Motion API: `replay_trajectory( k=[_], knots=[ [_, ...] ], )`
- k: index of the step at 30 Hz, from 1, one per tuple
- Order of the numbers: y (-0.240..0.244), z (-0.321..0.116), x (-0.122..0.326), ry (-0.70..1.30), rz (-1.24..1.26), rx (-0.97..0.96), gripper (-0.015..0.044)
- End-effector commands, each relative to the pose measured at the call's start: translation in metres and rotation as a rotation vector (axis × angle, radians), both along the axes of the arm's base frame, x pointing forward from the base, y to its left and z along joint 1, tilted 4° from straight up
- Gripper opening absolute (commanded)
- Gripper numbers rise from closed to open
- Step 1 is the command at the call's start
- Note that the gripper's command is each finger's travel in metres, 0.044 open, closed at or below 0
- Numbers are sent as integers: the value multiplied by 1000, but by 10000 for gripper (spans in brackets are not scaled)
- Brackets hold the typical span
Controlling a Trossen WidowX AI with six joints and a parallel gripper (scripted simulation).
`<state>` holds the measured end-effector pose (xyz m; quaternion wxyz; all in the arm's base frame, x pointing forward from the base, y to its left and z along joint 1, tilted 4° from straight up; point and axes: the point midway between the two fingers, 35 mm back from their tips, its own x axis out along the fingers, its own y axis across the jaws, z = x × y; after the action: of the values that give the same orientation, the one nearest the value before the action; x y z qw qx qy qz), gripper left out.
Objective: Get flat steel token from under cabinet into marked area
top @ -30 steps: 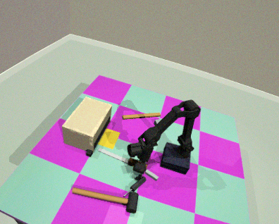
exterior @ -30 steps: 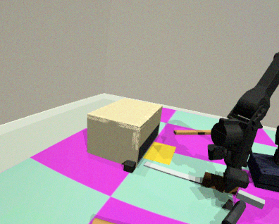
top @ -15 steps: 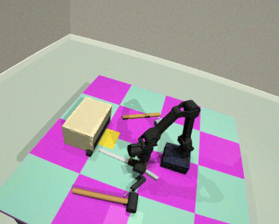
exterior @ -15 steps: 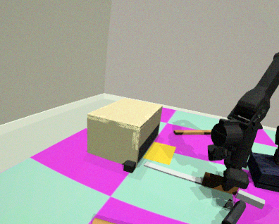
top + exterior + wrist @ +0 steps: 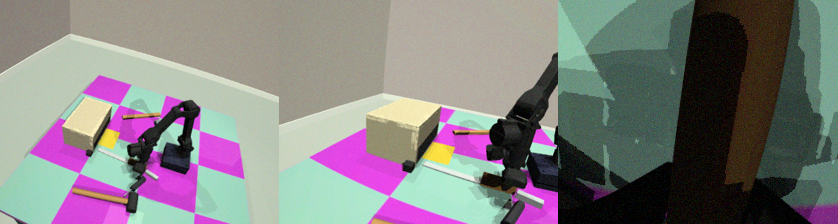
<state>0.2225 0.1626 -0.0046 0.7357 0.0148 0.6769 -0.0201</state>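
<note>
The cream cabinet (image 5: 86, 114) (image 5: 392, 137) stands at the left, its low front side in dark shadow; no token can be made out. The yellow marked area (image 5: 109, 138) (image 5: 439, 153) lies in front of it. A long tool with a thin pale blade (image 5: 113, 155) (image 5: 451, 170) and brown handle (image 5: 488, 179) (image 5: 768, 75) lies low over the table, its blade tip near the cabinet's front corner, just beside the yellow area. My gripper (image 5: 135, 164) (image 5: 708, 177) is shut on the brown handle.
A small black block (image 5: 89, 152) (image 5: 408, 166) sits at the cabinet's near corner. A mallet (image 5: 132, 202) lies at the near edge, and a short black-handled tool (image 5: 138, 183) (image 5: 514, 212) between it and the gripper. A wooden-handled tool (image 5: 141, 115) (image 5: 470, 132) lies farther back.
</note>
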Motion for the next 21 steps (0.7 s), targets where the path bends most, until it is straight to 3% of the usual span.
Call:
replay_trajectory(
  k=[1, 21],
  knots=[
    [-1, 1, 6, -1, -10, 0, 0],
    [-3, 4, 35, -4, -33, 1, 0]
  ],
)
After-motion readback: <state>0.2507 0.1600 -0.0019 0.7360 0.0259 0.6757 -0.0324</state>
